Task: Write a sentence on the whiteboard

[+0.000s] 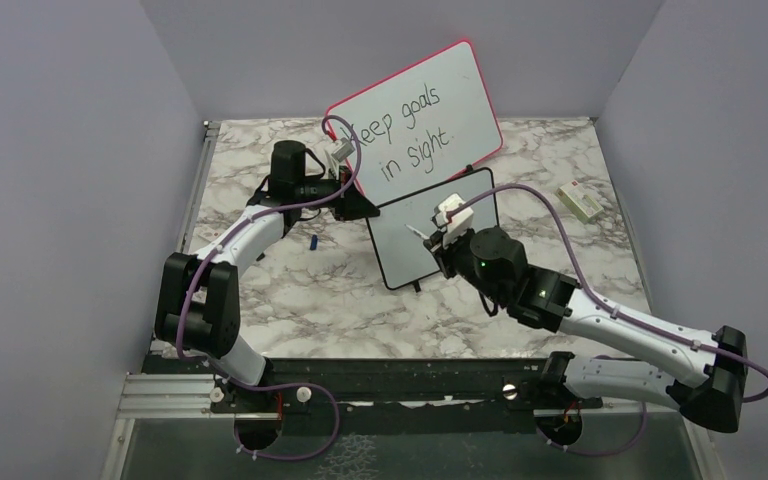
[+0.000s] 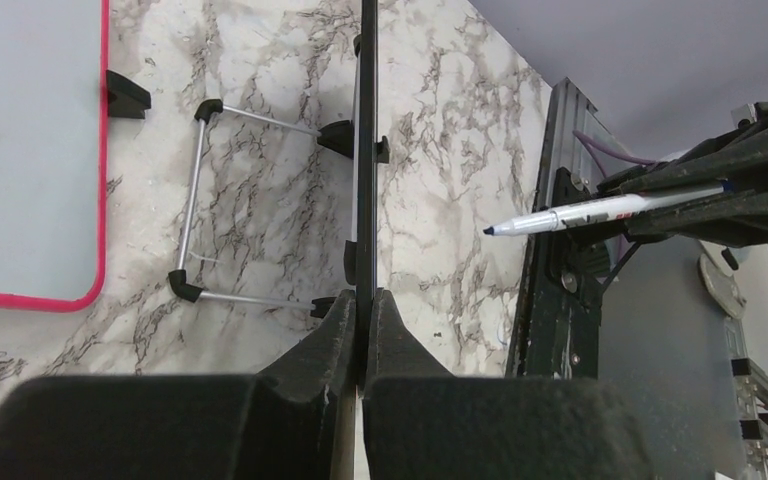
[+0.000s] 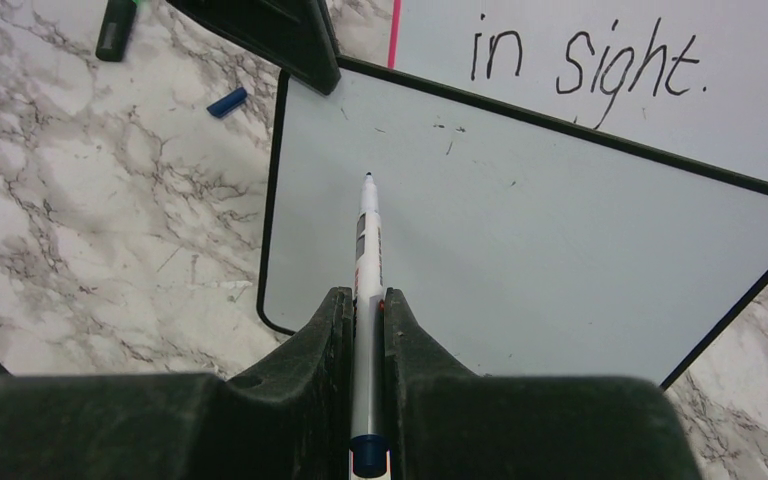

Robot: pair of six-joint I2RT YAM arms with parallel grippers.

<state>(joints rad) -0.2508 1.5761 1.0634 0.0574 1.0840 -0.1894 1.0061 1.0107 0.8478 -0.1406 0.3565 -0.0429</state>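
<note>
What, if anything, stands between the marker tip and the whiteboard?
Nothing visible. The right claw's marker points at a bare patch of the whiteboard; the left claw pinches the board's edge, off to the side of the tip.

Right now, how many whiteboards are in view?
2. The pink-framed board stands at the back; the black-framed whiteboard stands in front of it, its edge held by the left gripper.

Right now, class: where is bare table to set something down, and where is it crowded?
Free: marble between whiteboard and base rail, and the back-left corner beside the pink-framed board. Crowded: around the whiteboard, with the left pincer clamping its edge, the right pincer holding a marker, a blue cap.
</note>
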